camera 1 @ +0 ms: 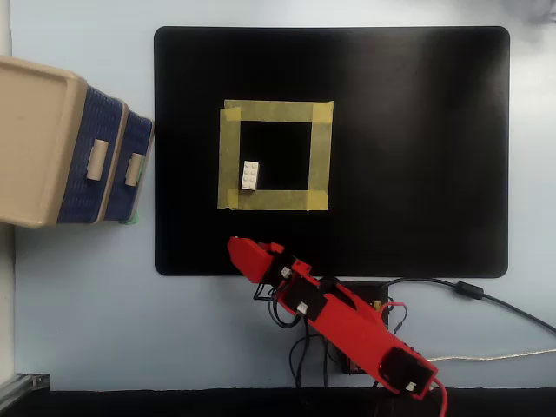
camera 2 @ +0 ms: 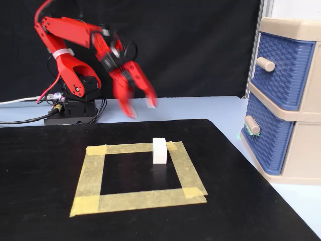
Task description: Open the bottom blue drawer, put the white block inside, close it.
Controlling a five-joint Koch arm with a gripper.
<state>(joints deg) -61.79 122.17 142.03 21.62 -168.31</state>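
The white block [camera 1: 251, 175] [camera 2: 159, 150] lies flat inside the yellow tape square [camera 1: 274, 111] [camera 2: 90, 170], near one side of it. The bottom blue drawer [camera 1: 139, 143] [camera 2: 268, 135] of the beige cabinet [camera 1: 35, 139] is pushed in, and its small beige handle [camera 2: 252, 125] sticks out. My red gripper [camera 1: 234, 248] [camera 2: 140, 109] hangs in the air over the mat's edge on the arm's side. It is blurred, with its two fingers spread apart and nothing between them. It is well short of the block and far from the cabinet.
A black mat [camera 1: 417, 148] covers the pale blue table. The upper blue drawer [camera 2: 283, 70] is shut too. The arm's base with its loose wires and cables [camera 2: 70, 108] [camera 1: 469, 291] sits behind the mat's edge.
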